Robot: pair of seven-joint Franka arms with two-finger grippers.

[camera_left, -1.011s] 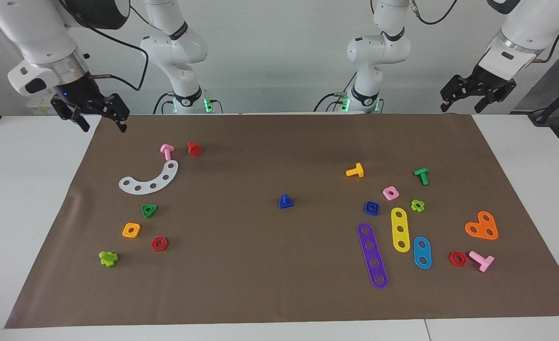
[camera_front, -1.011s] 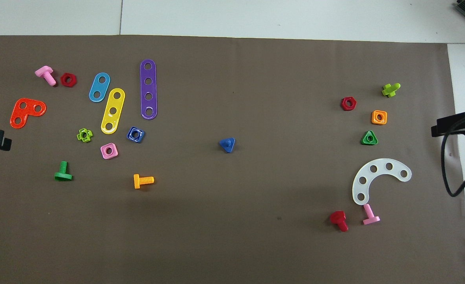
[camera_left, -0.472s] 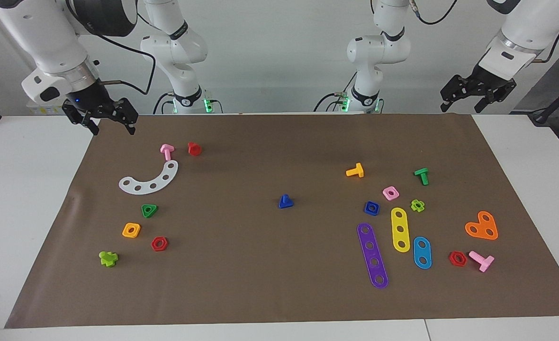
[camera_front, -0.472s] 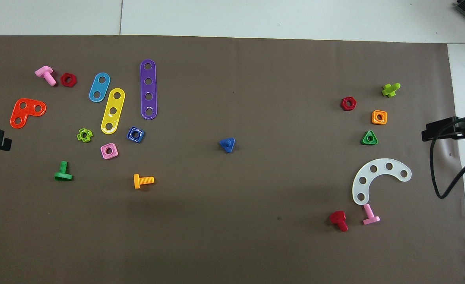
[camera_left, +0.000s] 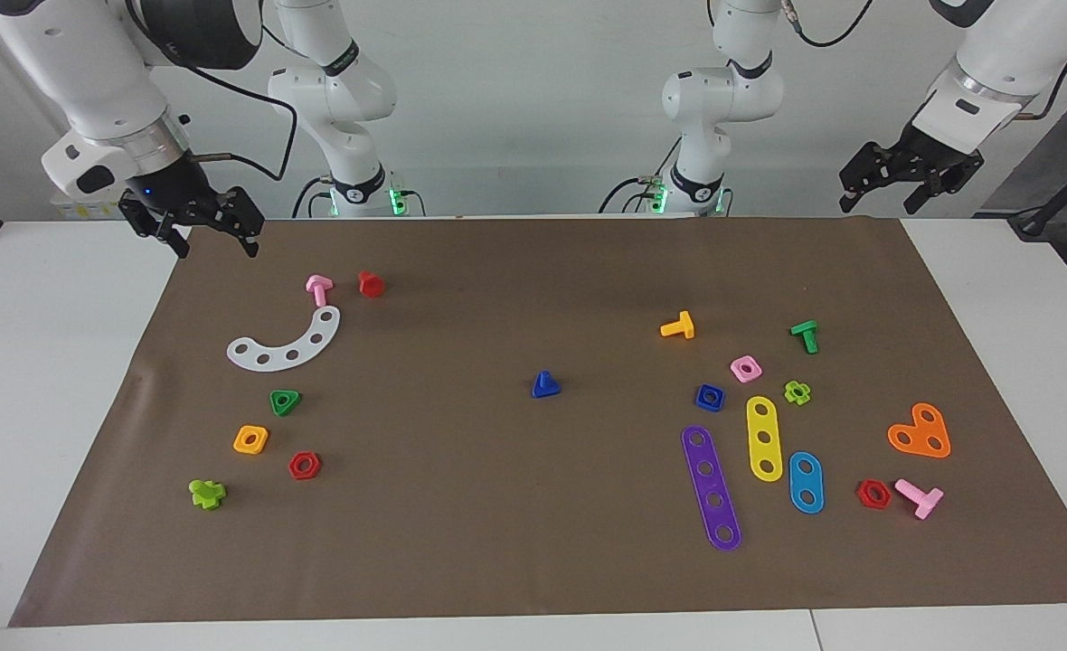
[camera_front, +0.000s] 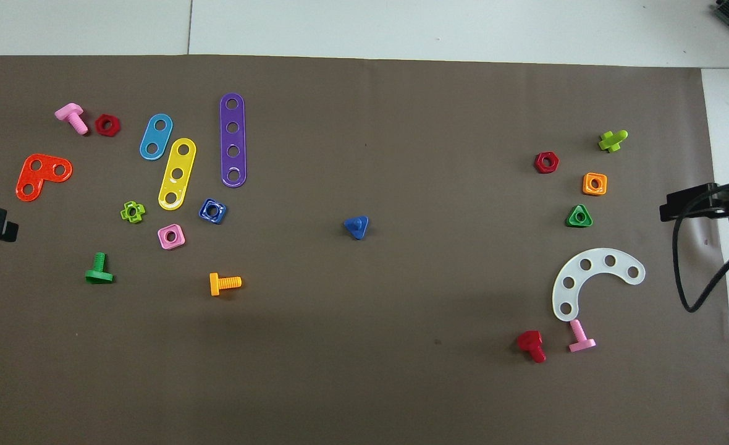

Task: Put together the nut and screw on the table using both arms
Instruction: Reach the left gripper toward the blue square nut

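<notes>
**Both arms raised, blue pair untouched on the mat**

The screw [camera_left: 544, 385] stands head-down, stem up, near the middle of the brown mat [camera_left: 497, 542] on the desk [camera_left: 36, 362], well apart from everything else, which leaves room for fingers to come down on either side of it. The nut [camera_left: 709, 397] lies flat toward the left arm's end of the mat, just beside the purple strip [camera_left: 712, 488], the yellow strip [camera_left: 764, 438] and the pink square nut [camera_left: 745, 368]; that crowding probably calls for a careful approach from above.

The left end effector [camera_left: 891, 194] hangs over the mat's corner at its own end, fingers apart and holding nothing; this arm waits. The right end effector [camera_left: 212, 237] hangs over the mat's edge at its own end, out beyond the green triangle and orange square nut, fingers likewise apart and empty. The split suggests each arm is meant to take the piece closer to its side, though nothing is grasped yet, so the task is at its very start.

Compared with a second ago, the right end effector has come down slightly and has barely moved in the last half second. The left end effector and all the parts lie unchanged
</notes>
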